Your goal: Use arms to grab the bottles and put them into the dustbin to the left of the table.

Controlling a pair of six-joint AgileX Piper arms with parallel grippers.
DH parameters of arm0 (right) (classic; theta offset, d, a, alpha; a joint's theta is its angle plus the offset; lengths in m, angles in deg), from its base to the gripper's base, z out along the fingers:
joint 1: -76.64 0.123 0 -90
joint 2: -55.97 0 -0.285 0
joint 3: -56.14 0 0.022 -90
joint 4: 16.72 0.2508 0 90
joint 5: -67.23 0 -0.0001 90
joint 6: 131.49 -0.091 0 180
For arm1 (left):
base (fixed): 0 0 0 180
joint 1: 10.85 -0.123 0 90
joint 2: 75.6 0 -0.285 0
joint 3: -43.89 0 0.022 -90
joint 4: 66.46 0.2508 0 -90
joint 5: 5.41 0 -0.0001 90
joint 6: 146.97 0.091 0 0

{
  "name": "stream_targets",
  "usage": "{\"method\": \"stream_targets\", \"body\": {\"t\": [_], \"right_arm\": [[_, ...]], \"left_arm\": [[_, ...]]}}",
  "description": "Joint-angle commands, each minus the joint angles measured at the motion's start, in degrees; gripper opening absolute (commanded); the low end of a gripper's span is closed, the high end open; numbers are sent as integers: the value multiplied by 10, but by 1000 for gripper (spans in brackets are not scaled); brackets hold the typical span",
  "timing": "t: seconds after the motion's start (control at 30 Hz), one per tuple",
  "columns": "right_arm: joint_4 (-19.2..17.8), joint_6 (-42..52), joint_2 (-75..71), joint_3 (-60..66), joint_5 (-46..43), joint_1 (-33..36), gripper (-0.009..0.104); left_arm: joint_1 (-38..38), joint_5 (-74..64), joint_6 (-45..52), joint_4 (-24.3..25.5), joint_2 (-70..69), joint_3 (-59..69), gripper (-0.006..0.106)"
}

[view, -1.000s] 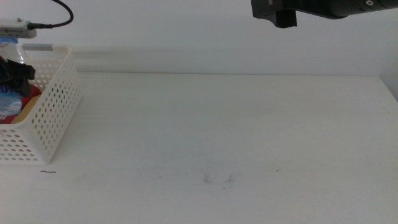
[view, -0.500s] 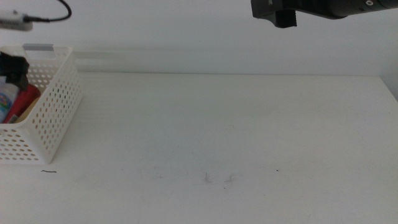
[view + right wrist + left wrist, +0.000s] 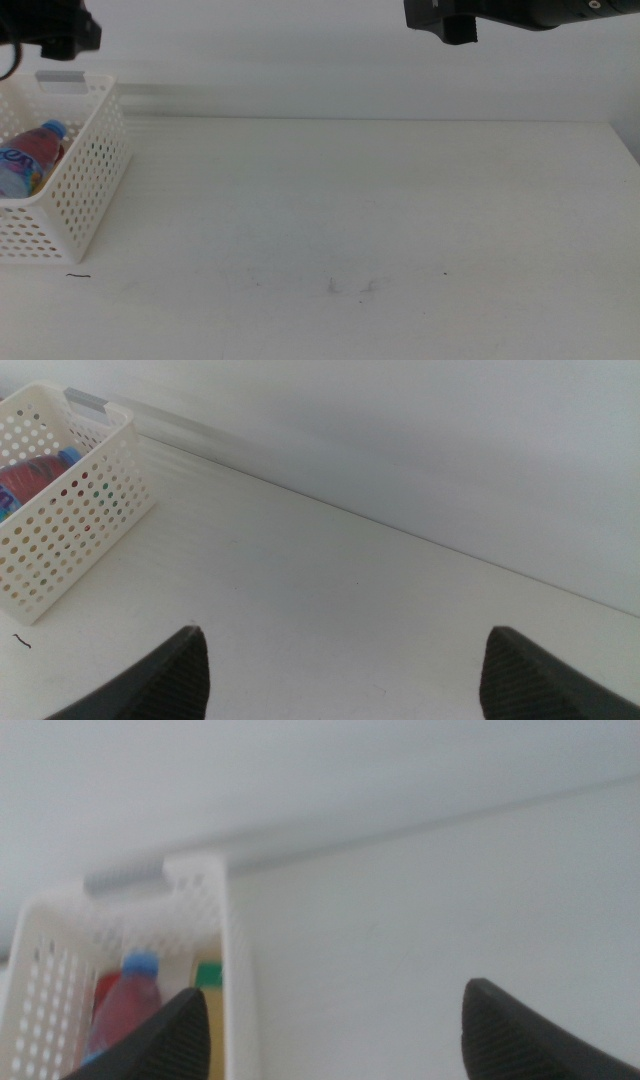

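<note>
The white perforated dustbin [image 3: 85, 185] stands at the table's left edge. The clear water bottle [image 3: 33, 157] with a blue cap lies inside it, red showing through it. In the left wrist view the bin [image 3: 228, 935] holds the water bottle [image 3: 128, 1005], the red can [image 3: 106, 988] and the green-labelled tea bottle [image 3: 209, 982]. My left gripper [image 3: 62, 30] hangs above the bin's far edge; its jaws stand open and empty [image 3: 330, 1040]. My right gripper [image 3: 460, 26] waits high at the top of the middle view, open and empty [image 3: 345, 675], and sees the bin [image 3: 75, 510] from afar.
The white table [image 3: 360, 210] carries faint scuff marks near the front middle [image 3: 350, 287] and a short dark mark by the bin's front corner [image 3: 77, 276]. A white wall rises behind the table's far edge.
My left gripper has risen out of the bin to above its far rim. The water bottle has left its jaws and now lies in the bin. The right arm has not moved.
</note>
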Motion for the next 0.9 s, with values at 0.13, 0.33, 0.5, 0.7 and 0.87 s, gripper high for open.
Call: {"method": "stream_targets", "body": {"t": [0.13,0.33,0.5,0.7,0.87], "right_arm": [[-5,-1,-2,3,-2,1,83],[-5,-1,-2,3,-2,1,83],[-5,-1,-2,3,-2,1,83],[-5,-1,-2,3,-2,1,83],[-5,-1,-2,3,-2,1,83]], "left_arm": [[35,63,-16,-6,-142,69,81],[35,59,-26,4,-212,83,81],[35,59,-76,4,-239,83,81],[35,60,-76,5,-258,83,81],[35,60,-76,9,-259,83,81]]}}
